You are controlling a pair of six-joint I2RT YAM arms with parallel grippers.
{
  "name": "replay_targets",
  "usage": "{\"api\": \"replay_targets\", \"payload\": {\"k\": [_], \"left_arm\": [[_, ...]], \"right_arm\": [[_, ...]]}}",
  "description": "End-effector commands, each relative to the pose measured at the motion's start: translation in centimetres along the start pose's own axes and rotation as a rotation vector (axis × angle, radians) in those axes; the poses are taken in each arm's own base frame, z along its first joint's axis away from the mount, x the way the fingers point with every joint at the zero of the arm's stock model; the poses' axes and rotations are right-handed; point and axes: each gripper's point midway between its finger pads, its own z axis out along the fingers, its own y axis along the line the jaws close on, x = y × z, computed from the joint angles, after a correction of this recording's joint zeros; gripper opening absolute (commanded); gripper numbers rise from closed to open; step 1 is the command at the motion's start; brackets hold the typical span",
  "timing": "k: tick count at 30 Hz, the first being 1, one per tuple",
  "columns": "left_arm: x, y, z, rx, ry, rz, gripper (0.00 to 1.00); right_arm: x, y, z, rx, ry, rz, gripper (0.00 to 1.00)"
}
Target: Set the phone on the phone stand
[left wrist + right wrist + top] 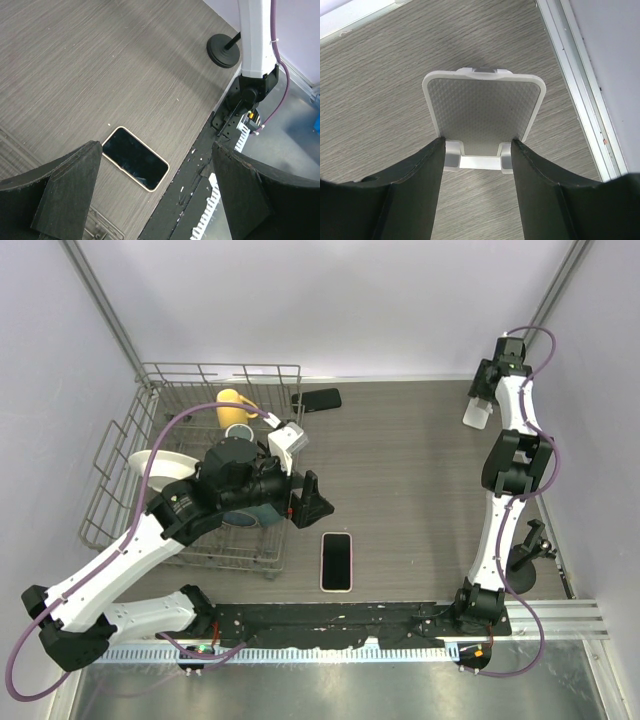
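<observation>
left gripper (156, 152) wide open, empty; phone (135, 165) flat below its tips, staged for pickup | right gripper (477, 147) open astride phone stand (482, 110), likely to brace it; contact unclear

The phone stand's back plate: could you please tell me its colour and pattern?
Grey honeycomb texture, white frame on the phone stand; right wrist view shows it best.

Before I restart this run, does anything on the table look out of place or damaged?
Nothing looks spilled or broken. One oddity: besides the phone lying flat near the front edge, a second dark phone-like slab lies at the far edge beside the wire rack. The phone stand sits upright at far right.
</observation>
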Motion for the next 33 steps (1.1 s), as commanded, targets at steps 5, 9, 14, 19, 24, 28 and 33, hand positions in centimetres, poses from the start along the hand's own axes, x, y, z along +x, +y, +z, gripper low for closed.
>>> {"api": "replay_targets", "payload": {"k": [5, 9, 14, 19, 24, 28, 33], "left_arm": [[-1.2, -0.7, -0.2, 0.027, -0.050, 0.011, 0.96], [-1.3, -0.9, -0.3, 0.034, -0.054, 0.009, 0.96], [-1.2, -0.9, -0.4, 0.032, -0.057, 0.008, 0.96], [-1.2, -0.8, -0.3, 0.031, -0.058, 0.009, 0.96], [-1.2, -0.7, -0.2, 0.027, -0.058, 0.008, 0.96], [-1.2, -0.7, -0.1, 0.031, -0.058, 0.006, 0.96], [-1.3, -0.7, 0.0, 0.030, -0.060, 0.006, 0.96]], "right_arm": [[-1.2, -0.1, -1.0, -0.018, -0.059, -0.012, 0.64], [-1.0, 0.0, -0.8, -0.025, -0.057, -0.013, 0.66], [-1.8, 0.0, -0.4, -0.013, -0.083, 0.002, 0.65], [-2.1, 0.3, -0.2, -0.023, -0.111, 0.028, 0.59], [-3.1, 0.5, -0.6, -0.037, -0.172, 0.045, 0.56], [-2.8, 0.4, -0.1, -0.025, -0.168, 0.053, 0.64], [-2.7, 0.6, 0.0, 0.000, -0.183, 0.056, 0.57]]}}
